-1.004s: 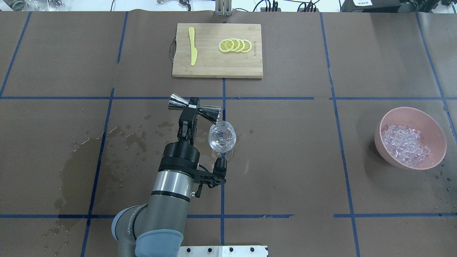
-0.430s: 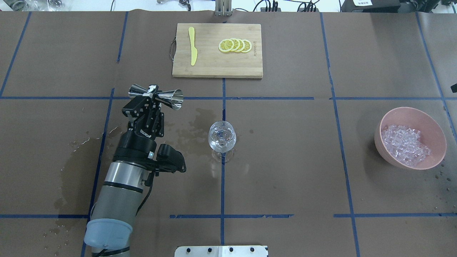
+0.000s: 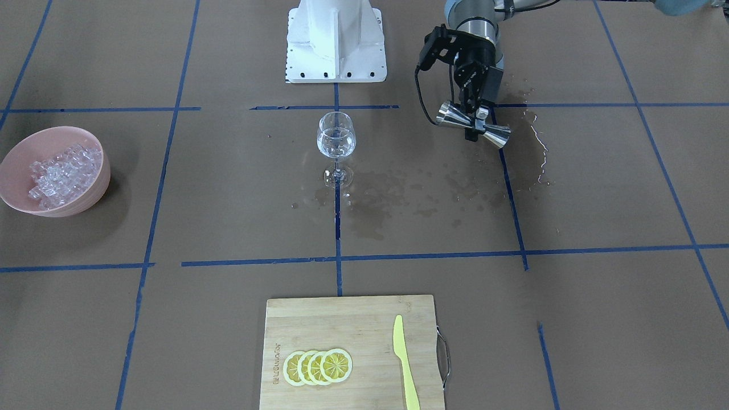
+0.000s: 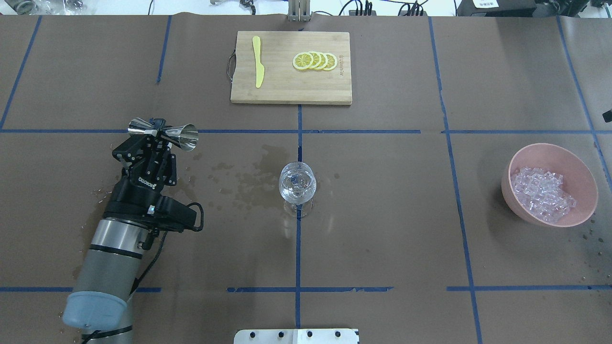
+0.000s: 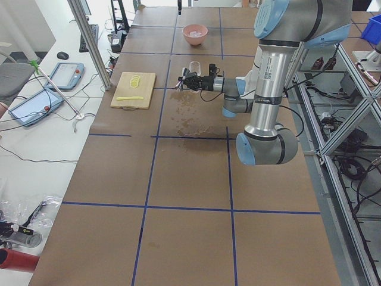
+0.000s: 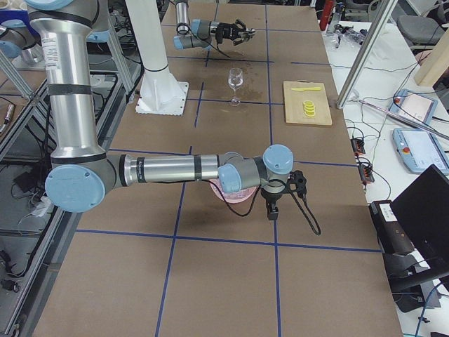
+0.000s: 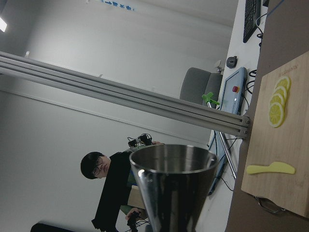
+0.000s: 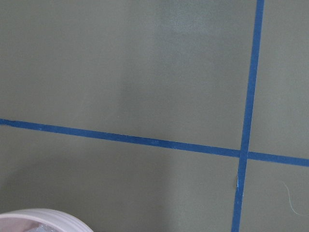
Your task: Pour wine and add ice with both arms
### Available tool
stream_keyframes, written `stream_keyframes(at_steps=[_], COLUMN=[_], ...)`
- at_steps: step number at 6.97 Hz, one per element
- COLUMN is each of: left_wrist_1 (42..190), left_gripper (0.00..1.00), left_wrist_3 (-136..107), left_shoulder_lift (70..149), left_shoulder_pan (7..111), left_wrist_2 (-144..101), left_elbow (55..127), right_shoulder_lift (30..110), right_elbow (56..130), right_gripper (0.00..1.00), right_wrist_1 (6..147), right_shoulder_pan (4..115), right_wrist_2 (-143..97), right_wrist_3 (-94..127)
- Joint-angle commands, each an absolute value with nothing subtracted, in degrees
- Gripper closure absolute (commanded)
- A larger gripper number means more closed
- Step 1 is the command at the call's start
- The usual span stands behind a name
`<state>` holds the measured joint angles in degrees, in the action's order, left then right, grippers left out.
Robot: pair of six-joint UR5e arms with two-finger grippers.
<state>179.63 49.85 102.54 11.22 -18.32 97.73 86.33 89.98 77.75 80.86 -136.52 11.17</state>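
A wine glass (image 4: 297, 185) stands at the table's middle with a little clear wine (image 3: 336, 147) in its bowl. My left gripper (image 4: 160, 132) is shut on the waist of a steel jigger (image 4: 184, 135), held on its side well left of the glass; it also shows in the front-facing view (image 3: 474, 121). The jigger's cup shows at the bottom middle of the left wrist view (image 7: 174, 183). A pink bowl (image 4: 585, 167) of ice (image 4: 542, 193) sits at the right. My right gripper (image 6: 272, 208) hangs beside the bowl; I cannot tell whether it is open.
A wooden cutting board (image 4: 287, 91) with lemon slices (image 4: 315, 61) and a yellow knife (image 4: 258, 62) lies at the far middle. Wet spill patches (image 4: 248, 177) darken the paper left of the glass. The bowl's rim (image 8: 38, 217) edges the right wrist view.
My left arm has swung left, carrying the jigger from over the glass rim to the table's left part. The glass and bowl have not moved.
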Motion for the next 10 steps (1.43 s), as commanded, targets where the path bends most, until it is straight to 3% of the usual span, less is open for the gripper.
stream_keyframes(at_steps=[1, 3, 6, 10], left_wrist_1=[189.27, 200.77, 201.01, 201.01], left_gripper=[1.00, 1.00, 1.00, 1.00], left_wrist_3=[50.18, 44.70, 4.41, -16.34], left_shoulder_lift=[92.07, 86.85, 86.05, 83.95], left_shoulder_pan=[12.04, 12.04, 11.51, 11.34], left_wrist_2=[-20.29, -20.39, -26.61, -31.46], left_elbow=[98.08, 97.56, 96.94, 94.24], right_shoulder_lift=[86.40, 86.40, 86.48, 86.48], right_elbow=[90.44, 91.23, 91.32, 91.32], right_gripper=[0.00, 0.00, 0.00, 0.00], right_wrist_1=[77.70, 77.70, 77.70, 77.70], right_shoulder_pan=[80.86, 80.86, 80.86, 80.86], right_wrist_2=[-136.49, -136.49, -136.49, -136.49], right_wrist_3=[11.16, 11.16, 11.07, 11.07])
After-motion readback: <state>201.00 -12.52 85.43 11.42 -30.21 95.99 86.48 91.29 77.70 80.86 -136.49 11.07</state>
